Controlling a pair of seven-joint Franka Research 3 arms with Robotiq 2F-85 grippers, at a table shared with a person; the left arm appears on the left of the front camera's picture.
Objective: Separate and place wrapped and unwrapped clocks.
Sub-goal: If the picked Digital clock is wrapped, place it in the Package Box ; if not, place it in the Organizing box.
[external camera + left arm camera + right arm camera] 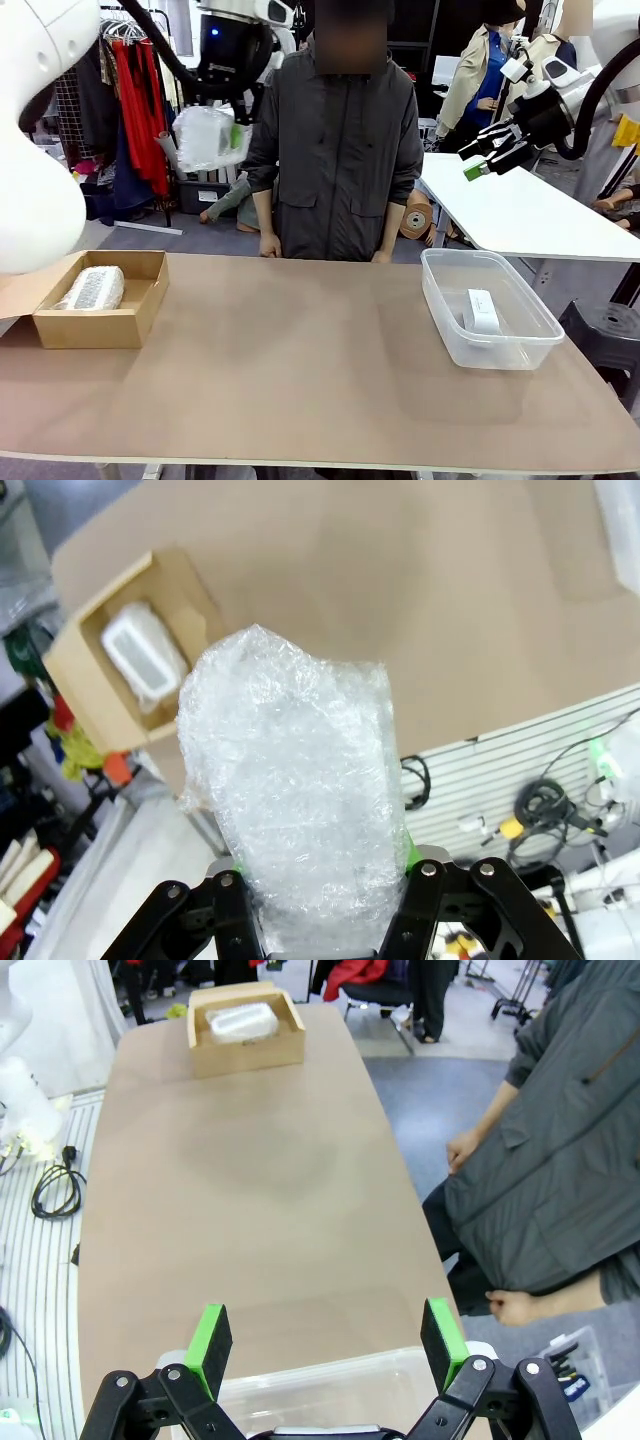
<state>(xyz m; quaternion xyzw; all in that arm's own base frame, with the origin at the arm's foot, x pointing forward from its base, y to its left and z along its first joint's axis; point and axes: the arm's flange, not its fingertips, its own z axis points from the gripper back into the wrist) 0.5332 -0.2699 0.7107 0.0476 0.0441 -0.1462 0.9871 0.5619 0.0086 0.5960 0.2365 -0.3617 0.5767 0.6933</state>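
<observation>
A wrapped clock (92, 288) lay in the cardboard box (140, 317) at the left, while the left gripper (320, 900), raised high, was clamped on a second wrapped clock (295, 800) sticking out beyond its fingertips. To the right, the bare clock (482, 311) sat in the clear tub (448, 337), and the right gripper (327, 1339) hung above that tub with its fingers (210, 1332) spread wide, nothing between them.

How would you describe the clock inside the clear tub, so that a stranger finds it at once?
Look at the brown table, then at the clear plastic tub near its right end on the person's side. Inside lies the bare white clock, smooth and rounded. Unlike the clock in the cardboard box and the one that the left gripper holds, it has no plastic film.
</observation>
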